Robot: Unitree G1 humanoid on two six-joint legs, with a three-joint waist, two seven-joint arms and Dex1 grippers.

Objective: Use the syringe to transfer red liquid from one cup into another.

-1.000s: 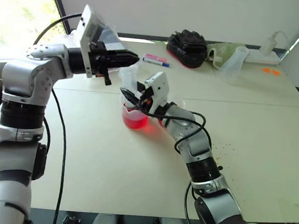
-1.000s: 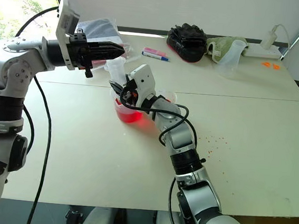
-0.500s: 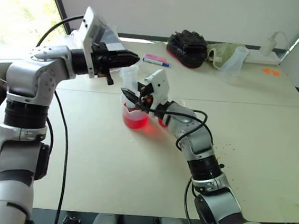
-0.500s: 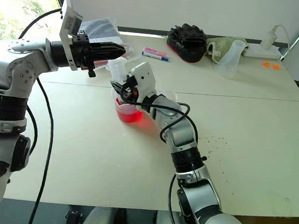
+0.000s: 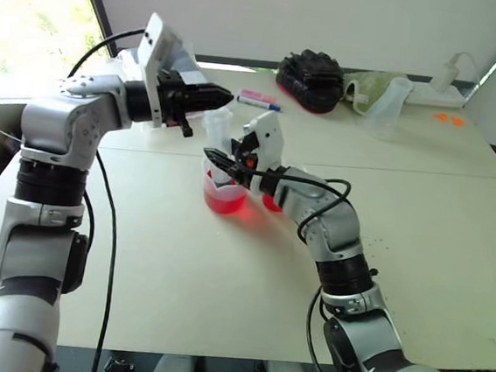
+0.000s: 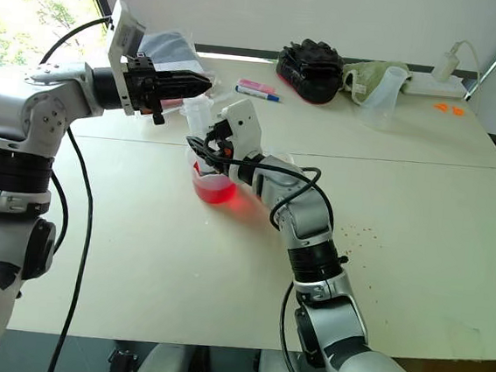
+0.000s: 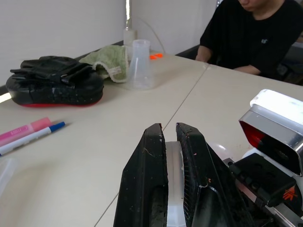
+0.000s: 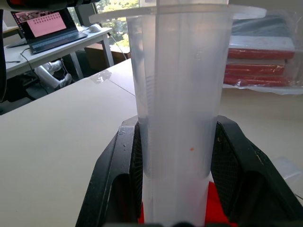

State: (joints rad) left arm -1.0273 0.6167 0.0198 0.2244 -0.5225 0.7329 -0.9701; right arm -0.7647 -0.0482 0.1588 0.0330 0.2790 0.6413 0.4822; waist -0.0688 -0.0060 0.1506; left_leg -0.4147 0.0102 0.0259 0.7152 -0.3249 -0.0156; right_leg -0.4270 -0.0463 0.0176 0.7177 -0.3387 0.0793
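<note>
The syringe (image 5: 217, 136) stands upright, its lower end in the wider cup (image 5: 223, 193), which holds red liquid (image 5: 223, 203). My right gripper (image 8: 177, 125) is shut on the syringe's clear barrel (image 8: 174, 85), just above the cup's rim. My left gripper (image 5: 224, 100) reaches in level at the syringe's top and is shut on the clear plunger (image 7: 173, 163). The smaller cup (image 5: 271, 202) stands close beside the wider one. It is mostly hidden under my right wrist, with some red showing at its base.
At the table's far side lie a black pouch (image 5: 310, 78), a green cloth (image 5: 364, 81), a tall frosted beaker (image 5: 389, 103), two markers (image 5: 258, 99) and a white power strip (image 5: 440, 85). A plastic bag (image 6: 167, 48) lies far left. A person (image 7: 255, 33) sits at the table's right end.
My right wrist has turned a little while keeping its hold on the syringe. The left gripper stays at the plunger, and the cups have not moved.
</note>
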